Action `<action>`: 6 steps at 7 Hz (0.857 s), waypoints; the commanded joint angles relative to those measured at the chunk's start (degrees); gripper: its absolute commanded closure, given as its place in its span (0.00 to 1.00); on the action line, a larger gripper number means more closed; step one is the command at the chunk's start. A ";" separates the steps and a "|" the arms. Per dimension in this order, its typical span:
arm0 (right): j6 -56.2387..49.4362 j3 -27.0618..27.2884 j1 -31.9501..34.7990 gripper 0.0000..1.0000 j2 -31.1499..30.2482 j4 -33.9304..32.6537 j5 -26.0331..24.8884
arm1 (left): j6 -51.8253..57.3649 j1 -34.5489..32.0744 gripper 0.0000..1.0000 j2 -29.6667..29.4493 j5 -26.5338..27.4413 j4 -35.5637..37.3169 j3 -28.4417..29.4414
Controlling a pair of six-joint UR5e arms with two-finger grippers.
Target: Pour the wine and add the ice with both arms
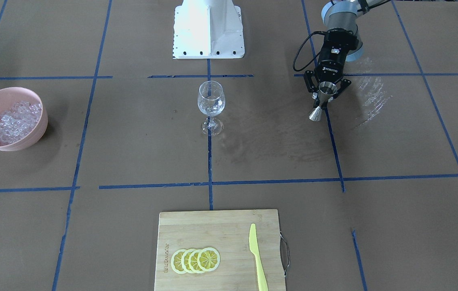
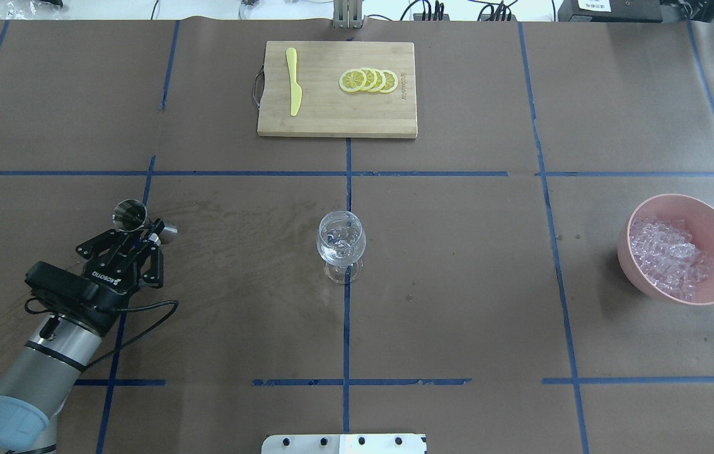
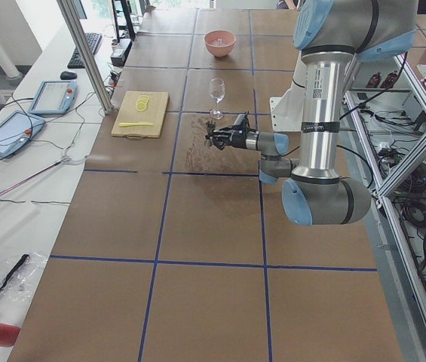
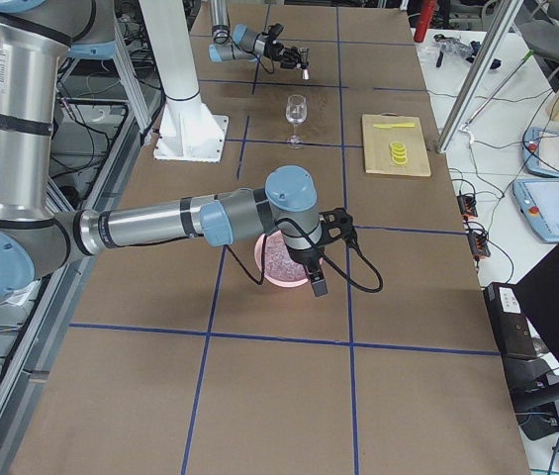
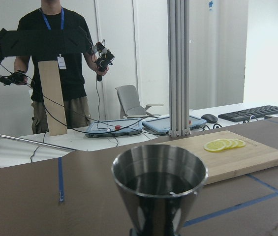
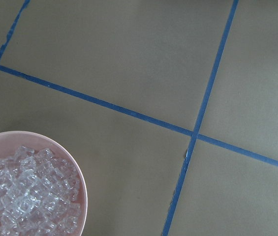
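My left gripper (image 1: 326, 96) (image 2: 144, 236) is shut on the waist of a steel jigger (image 1: 322, 101) (image 2: 131, 214), held slightly tilted well above the table, left of the wine glass (image 1: 211, 101) (image 2: 341, 243). In the left wrist view the jigger (image 5: 158, 183) looks dark inside. The clear stemmed glass stands upright at the table's middle; I cannot tell whether it holds anything. The ice (image 1: 13, 121) (image 2: 672, 255) (image 6: 28, 199) fills a pink bowl (image 1: 44, 121) (image 2: 625, 253). My right gripper (image 4: 312, 271) hangs over that bowl; it is open.
A wooden cutting board (image 1: 196, 226) (image 2: 325, 120) holds lemon slices (image 1: 195, 260) and a yellow knife (image 1: 256, 254) at the table's far side. The white base block (image 1: 208, 28) stands behind the glass. A smeared patch (image 2: 230, 227) marks the paper.
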 commanded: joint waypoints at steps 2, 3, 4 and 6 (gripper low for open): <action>0.00 -0.01 0.00 0.00 0.00 0.00 0.00 | 3.44 -0.49 1.00 -9.96 -0.22 13.09 -1.76; 0.00 -0.09 0.00 0.00 0.00 0.00 0.00 | 5.99 -0.41 1.00 -11.73 -0.13 14.45 -2.39; 0.00 -0.27 0.00 0.00 -0.08 0.00 0.00 | 10.45 -0.32 1.00 -13.57 -0.13 16.81 -2.39; 0.00 -0.36 0.00 0.00 -0.09 0.00 -0.09 | 19.49 -0.14 1.00 -18.93 -0.13 23.47 -2.48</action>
